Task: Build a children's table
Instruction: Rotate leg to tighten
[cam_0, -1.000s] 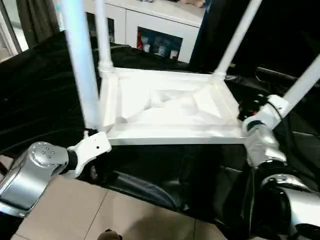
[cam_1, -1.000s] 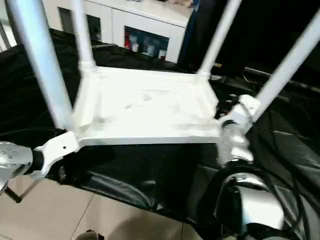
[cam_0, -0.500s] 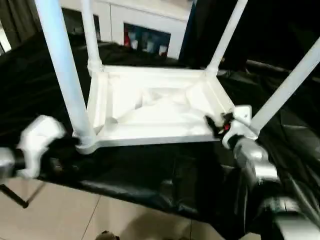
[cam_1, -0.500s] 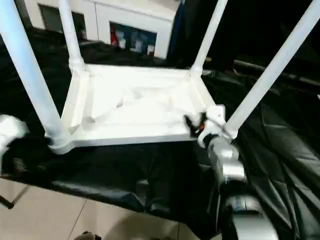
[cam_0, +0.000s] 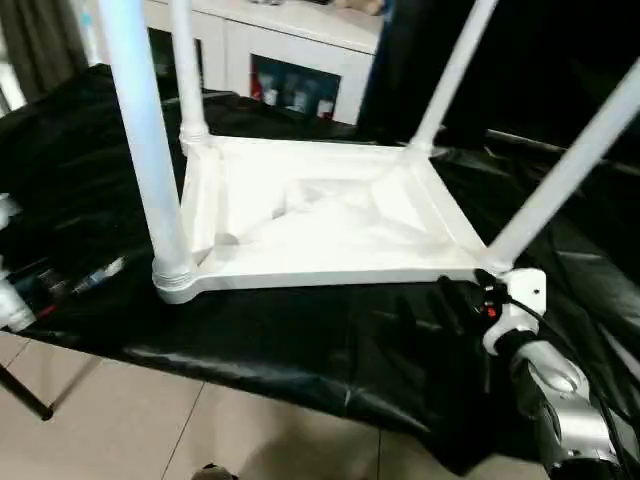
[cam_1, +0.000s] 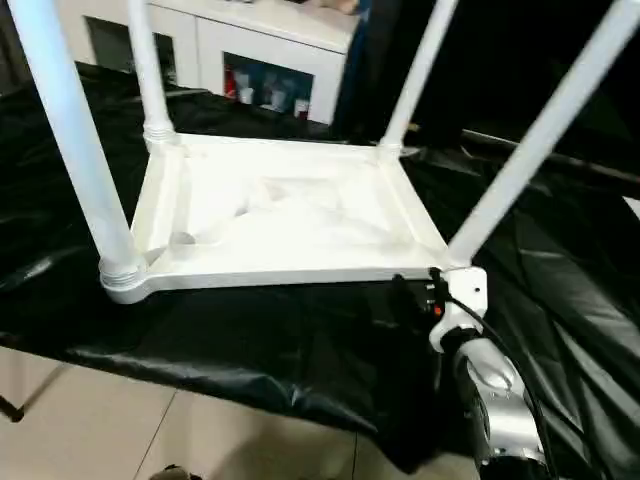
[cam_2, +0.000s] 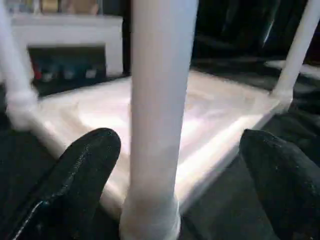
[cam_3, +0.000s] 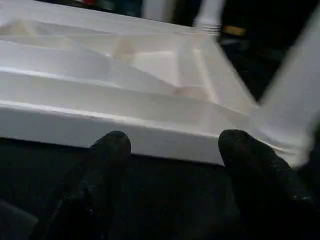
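Observation:
The children's table lies upside down on the black cloth, its ribbed top (cam_0: 320, 215) facing up. All four white legs stand in the corner sockets: near left (cam_0: 145, 150), far left (cam_0: 185, 70), far right (cam_0: 450, 75) and near right (cam_0: 565, 170). My right gripper (cam_0: 458, 300) hovers just in front of the near right corner, open and holding nothing. Its fingers (cam_3: 112, 150) face the top's front rim (cam_3: 100, 125). My left gripper (cam_2: 180, 145) is wide open off the near left corner. That near left leg (cam_2: 160, 100) stands beyond its fingers (cam_2: 95, 150), untouched.
The black cloth (cam_0: 300, 330) covers the work surface, and its front edge drops to a tiled floor (cam_0: 150, 430). A white cabinet with glass doors (cam_0: 300, 60) stands behind.
My left arm has pulled back to the left, away from the near left corner. My right gripper has dropped from the near right leg to in front of that corner. The camera has shifted.

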